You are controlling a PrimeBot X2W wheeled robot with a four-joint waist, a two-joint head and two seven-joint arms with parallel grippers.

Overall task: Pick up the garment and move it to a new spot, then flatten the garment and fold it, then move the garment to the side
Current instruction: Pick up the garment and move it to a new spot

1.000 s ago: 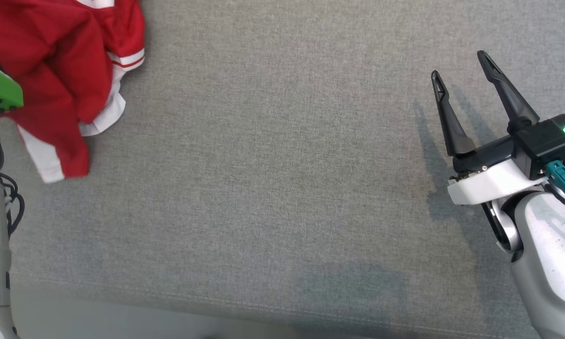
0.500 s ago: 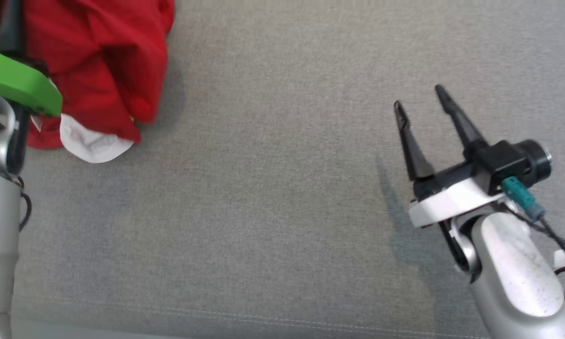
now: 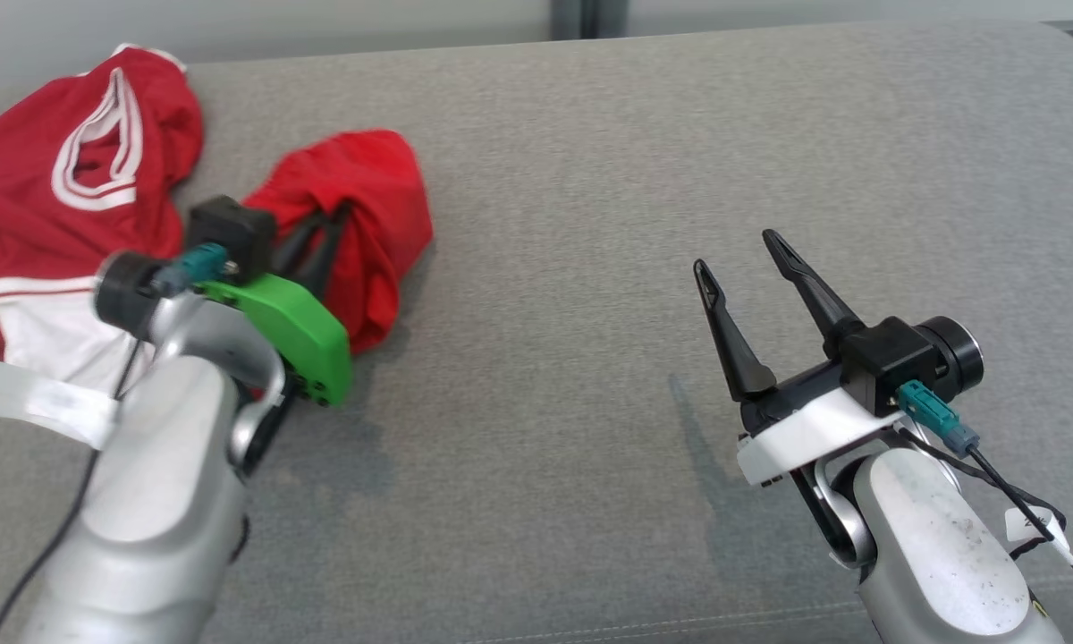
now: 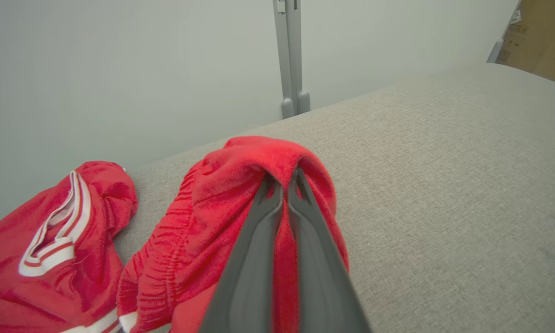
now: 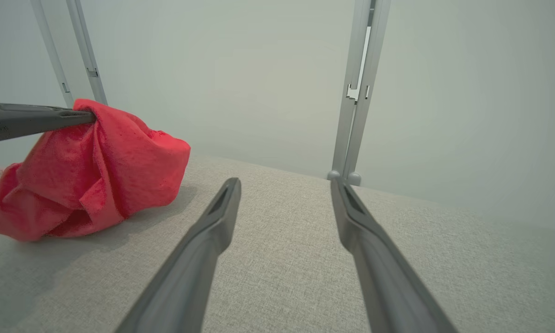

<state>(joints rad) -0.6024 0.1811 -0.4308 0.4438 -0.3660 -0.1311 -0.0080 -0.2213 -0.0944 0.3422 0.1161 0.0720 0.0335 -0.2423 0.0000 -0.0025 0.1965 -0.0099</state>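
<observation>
The left gripper (image 4: 282, 179) is clamped on a bunched fold of the red garment (image 3: 380, 201). Another red garment, trimmed in white, lies crumpled at the far left of the grey cushion (image 3: 590, 161). The right gripper (image 3: 734, 250) hovers over bare fabric, fingers spread and holding nothing. Behind are a pale wall (image 5: 259, 69) and a grey metal post (image 5: 354, 92).

The left gripper (image 3: 329, 225) is clamping tight on a bunched fold of the garment (image 3: 380, 201), fingers pressed together and pointing up and away from the green wrist plate (image 3: 299, 335). The left forearm (image 3: 156, 510) is angling in from below the garment. The right gripper (image 3: 734, 250) is hanging well to the garment's right, fingers spread wide and holding nothing. Its white wrist plate (image 3: 805, 434) and the right forearm (image 3: 934, 555) are sloping in behind it.
</observation>
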